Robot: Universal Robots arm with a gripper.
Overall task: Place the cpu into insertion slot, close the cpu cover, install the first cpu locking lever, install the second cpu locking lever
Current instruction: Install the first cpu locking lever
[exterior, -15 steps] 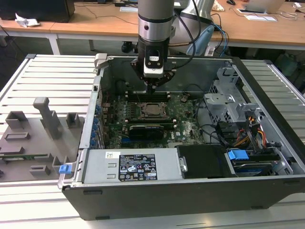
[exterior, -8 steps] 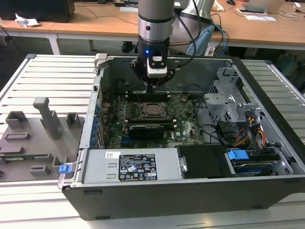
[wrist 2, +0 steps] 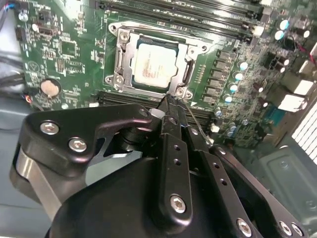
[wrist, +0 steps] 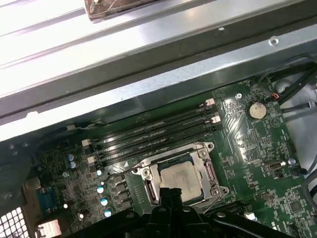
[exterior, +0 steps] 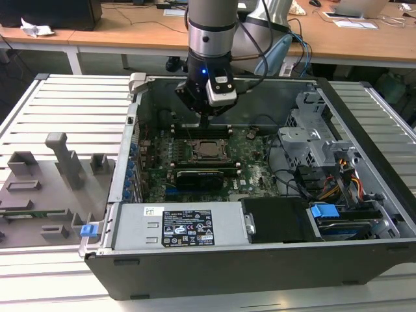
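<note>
Gripper tips are pressed tight together, with nothing that I can make out between them, and they hang in the air, several cm above the slot. From where I stand the cpu sits flat in the slot, and the cover lies down around it, its cut-out showing the chip's grey top. So the chip is well below the tips. A thin lever (a bare wire rod, as far as I can tell) slants away from the slot's corner nearest the tips, running close alongside them; whether they touch it I cannot say.
</note>
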